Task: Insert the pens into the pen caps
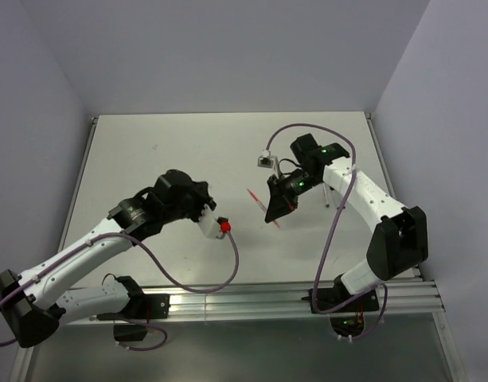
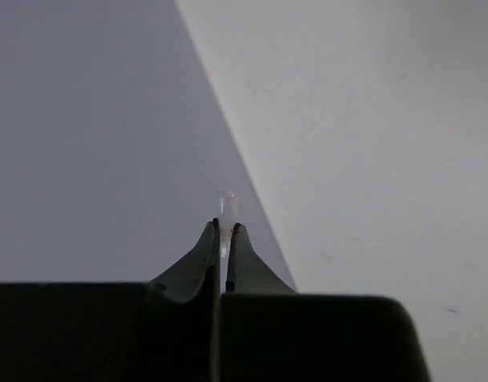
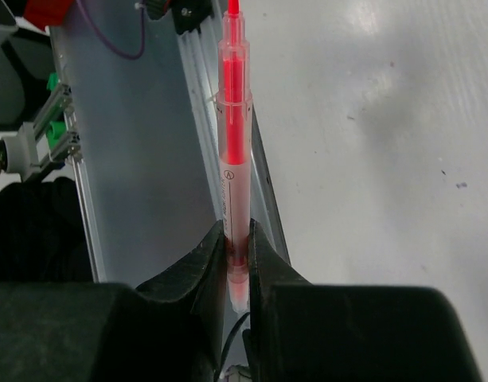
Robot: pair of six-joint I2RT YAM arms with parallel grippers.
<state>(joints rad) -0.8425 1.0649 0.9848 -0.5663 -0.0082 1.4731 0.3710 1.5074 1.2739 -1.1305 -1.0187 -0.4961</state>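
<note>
Left fingers (image 2: 197,267) pinch clear cap (image 2: 228,207) | right fingers (image 3: 202,267) pinch red pen (image 3: 233,135)

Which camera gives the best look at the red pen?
The right wrist view: the red pen runs large up the frame, clamped in the right pincer. The top view shows only a thin red sliver beside that pincer. The left wrist view misses it.

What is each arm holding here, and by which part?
Left gripper: clear cap, pinched at its base, open mouth outward. Right gripper: red pen, near its back end.
</note>
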